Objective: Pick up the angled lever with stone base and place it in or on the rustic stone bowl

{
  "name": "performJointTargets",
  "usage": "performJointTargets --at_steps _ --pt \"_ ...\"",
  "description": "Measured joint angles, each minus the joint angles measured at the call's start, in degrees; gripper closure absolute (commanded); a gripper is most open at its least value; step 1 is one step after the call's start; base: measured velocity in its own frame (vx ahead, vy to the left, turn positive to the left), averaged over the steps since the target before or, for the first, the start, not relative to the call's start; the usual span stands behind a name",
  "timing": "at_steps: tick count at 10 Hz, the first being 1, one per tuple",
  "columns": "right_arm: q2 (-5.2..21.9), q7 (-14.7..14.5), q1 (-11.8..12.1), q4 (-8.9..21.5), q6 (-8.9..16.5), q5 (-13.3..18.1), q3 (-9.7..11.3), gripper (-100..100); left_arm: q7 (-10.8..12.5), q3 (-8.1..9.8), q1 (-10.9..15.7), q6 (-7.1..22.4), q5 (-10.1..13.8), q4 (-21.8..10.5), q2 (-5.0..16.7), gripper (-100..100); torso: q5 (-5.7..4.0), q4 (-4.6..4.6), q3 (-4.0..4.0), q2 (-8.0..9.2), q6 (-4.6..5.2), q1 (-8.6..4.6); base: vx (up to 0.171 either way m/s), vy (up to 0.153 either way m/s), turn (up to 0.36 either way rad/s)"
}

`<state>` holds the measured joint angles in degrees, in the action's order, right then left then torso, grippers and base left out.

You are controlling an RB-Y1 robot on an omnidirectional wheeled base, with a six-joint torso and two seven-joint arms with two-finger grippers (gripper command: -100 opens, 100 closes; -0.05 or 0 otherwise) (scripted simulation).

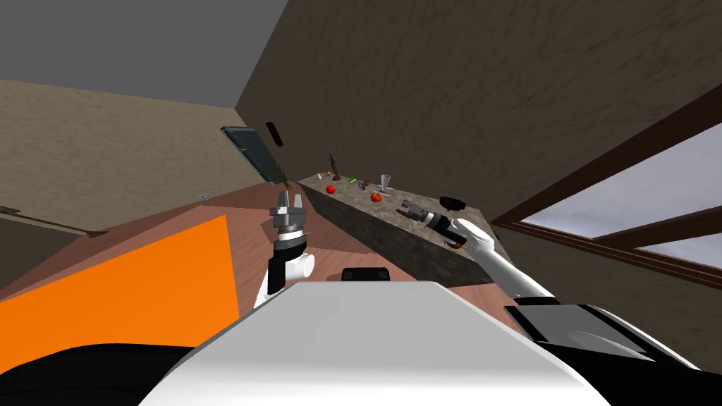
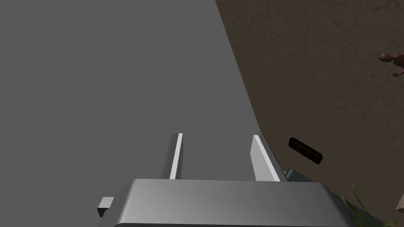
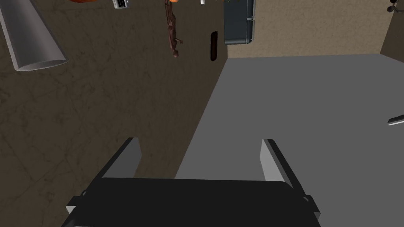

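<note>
The lever (image 1: 333,167), partly hidden under the right arm, stands at the near end of the stone surface (image 1: 350,195), near the dark bowl (image 1: 453,204). The right end effector (image 1: 408,207) hovers over the surface with fingers apart, and the left end effector (image 1: 289,202) is beside the surface, fingers also apart

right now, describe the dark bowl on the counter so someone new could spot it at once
Find the long stone-patterned counter against the brown wall. Go to its end nearest the window, past the right gripper. The bowl is the low, wide, near-black thing there, unlike the red balls and the stemmed glass grouped further along.
</note>
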<state>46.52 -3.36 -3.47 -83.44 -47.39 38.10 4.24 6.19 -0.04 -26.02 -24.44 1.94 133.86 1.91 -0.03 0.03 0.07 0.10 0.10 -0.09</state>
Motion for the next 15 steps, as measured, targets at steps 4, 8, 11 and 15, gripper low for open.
performJointTargets --at_steps 4,8,11,15 --pt "4.8 -4.0 -4.3 5.7 -4.0 6.7 2.4 -100 0.0 0.00 0.0 0.0 0.0 0.0 0.0 0 0.00 0.00 0.00 -0.01 0.01 -0.02 -0.036 0.005 0.211" --pt "9.1 -8.5 -8.2 10.8 -8.0 13.6 5.2 -100 0.0 0.01 0.0 0.0 0.0 0.0 0.0 0 -0.01 -0.01 -0.02 -0.04 0.04 -0.06 -0.026 0.000 0.206" --pt "12.3 -12.6 -11.0 14.9 -11.1 18.8 7.8 -100 0.0 0.00 0.0 0.0 0.0 0.0 0.0 0 -0.01 -0.01 -0.03 -0.06 -0.02 -0.06 -0.019 -0.005 0.185" --pt "16.1 -17.5 -14.8 20.0 -15.3 25.3 10.9 -100 0.0 0.00 0.0 0.0 0.0 0.0 0.0 0 -0.02 -0.02 -0.05 -0.09 0.00 -0.11 -0.011 -0.013 0.185"
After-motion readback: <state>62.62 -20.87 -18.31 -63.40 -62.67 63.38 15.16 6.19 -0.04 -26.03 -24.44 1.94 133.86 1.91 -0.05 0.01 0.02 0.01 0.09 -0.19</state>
